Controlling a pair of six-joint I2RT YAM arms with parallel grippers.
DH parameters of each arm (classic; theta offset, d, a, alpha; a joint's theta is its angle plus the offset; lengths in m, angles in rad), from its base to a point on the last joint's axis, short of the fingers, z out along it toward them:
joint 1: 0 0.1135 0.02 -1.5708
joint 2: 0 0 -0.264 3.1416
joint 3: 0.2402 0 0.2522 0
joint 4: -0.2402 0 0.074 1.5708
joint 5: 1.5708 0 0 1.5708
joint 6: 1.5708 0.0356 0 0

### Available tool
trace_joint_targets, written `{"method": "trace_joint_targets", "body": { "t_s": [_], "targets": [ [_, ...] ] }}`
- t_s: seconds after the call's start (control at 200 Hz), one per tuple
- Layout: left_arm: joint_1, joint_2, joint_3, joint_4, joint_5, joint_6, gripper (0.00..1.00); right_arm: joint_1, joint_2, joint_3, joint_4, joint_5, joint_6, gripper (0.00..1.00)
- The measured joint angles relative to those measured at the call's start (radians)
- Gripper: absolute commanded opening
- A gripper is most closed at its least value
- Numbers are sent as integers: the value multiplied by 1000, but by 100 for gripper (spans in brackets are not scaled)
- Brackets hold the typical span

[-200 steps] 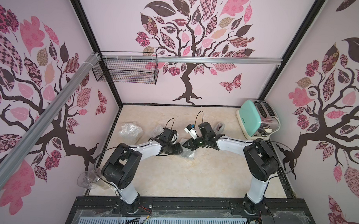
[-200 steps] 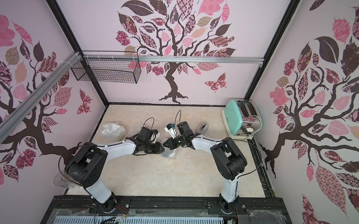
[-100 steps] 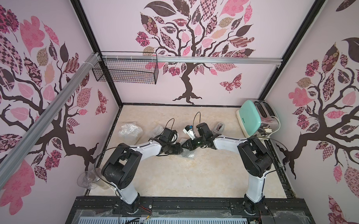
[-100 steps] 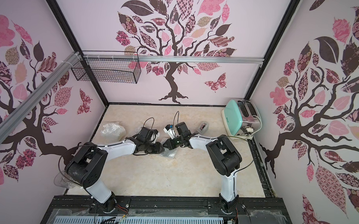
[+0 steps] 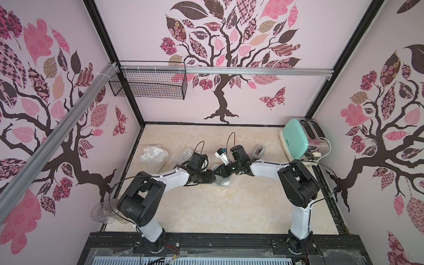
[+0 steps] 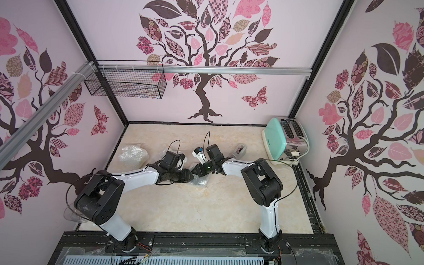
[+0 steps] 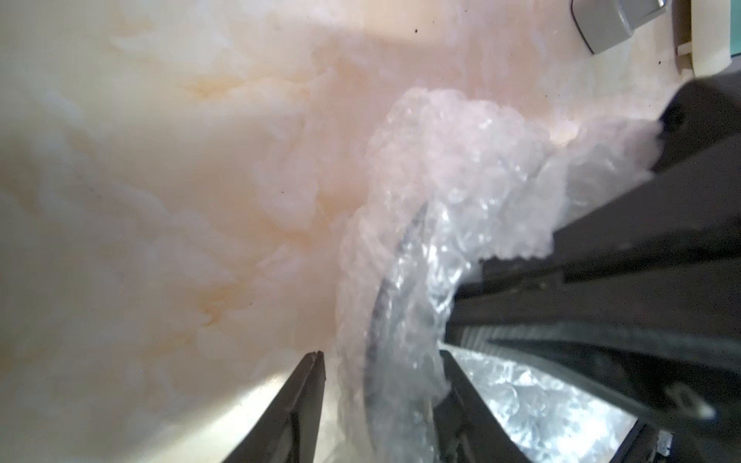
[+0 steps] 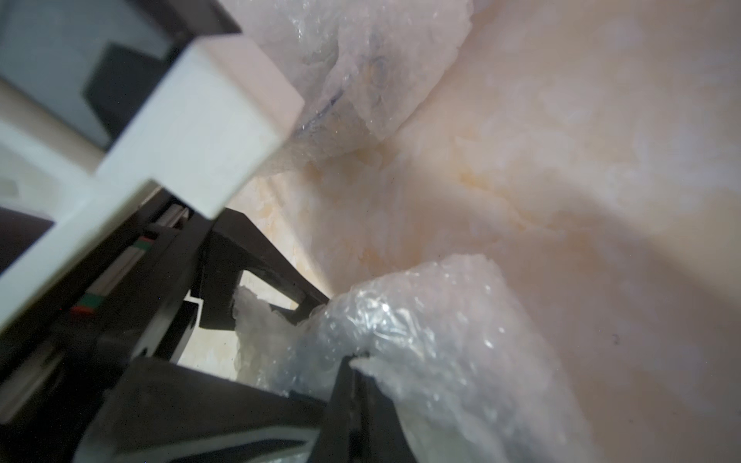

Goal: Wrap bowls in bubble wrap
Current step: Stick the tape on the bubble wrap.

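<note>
A bowl [image 7: 379, 296] shows only as a dark curved rim through the crumpled bubble wrap [image 7: 449, 168] around it. This bundle [image 5: 222, 183] [image 6: 200, 182] lies mid-table, where both arms meet. My left gripper [image 7: 379, 358] [image 5: 213, 178] is open and straddles the bundle. One fingertip [image 7: 314, 360] stands clear of the wrap and the other touches it. My right gripper [image 8: 355, 356] [image 5: 219, 173] is shut, pinching a flap of the bubble wrap [image 8: 421, 320] from the opposite side. A second wrapped bowl [image 8: 353, 72] [image 5: 187, 152] lies behind my left wrist.
A larger bubble-wrap bundle [image 5: 154, 155] sits at the left of the table. A small grey box [image 5: 259, 150] and a mint toaster [image 5: 300, 141] stand at the back right. A wire basket [image 5: 147, 84] hangs on the back wall.
My left gripper's jaws have spread wider around the bundle. The right arm has shifted slightly left toward the bundle, its jaws still shut.
</note>
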Motion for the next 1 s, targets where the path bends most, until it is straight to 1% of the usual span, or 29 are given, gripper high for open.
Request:
{"method": "trace_joint_targets", "body": {
  "t_s": [0.195, 0.345, 0.435, 0.525, 0.805, 1.0],
  "targets": [
    [10, -117, -65, 6, -46, -38, 61, 0, 0, 0, 3, 0, 0, 0],
    [18, -199, -71, -5, -71, -49, 64, 0, 0, 0, 9, 7, 0, 0],
    [21, -222, -65, -4, -77, -51, 65, 0, 0, 0, 10, 8, 0, 0],
    [26, -209, -51, 5, -81, -55, 67, 0, 0, 0, 10, 8, 0, 0],
    [38, -71, 51, 26, -86, -22, 69, 0, 0, 0, 10, 8, 0, 0],
    [63, -48, 67, 40, -69, 18, 69, 0, 0, 0, 11, 7, 1, 0]
  ]
}}
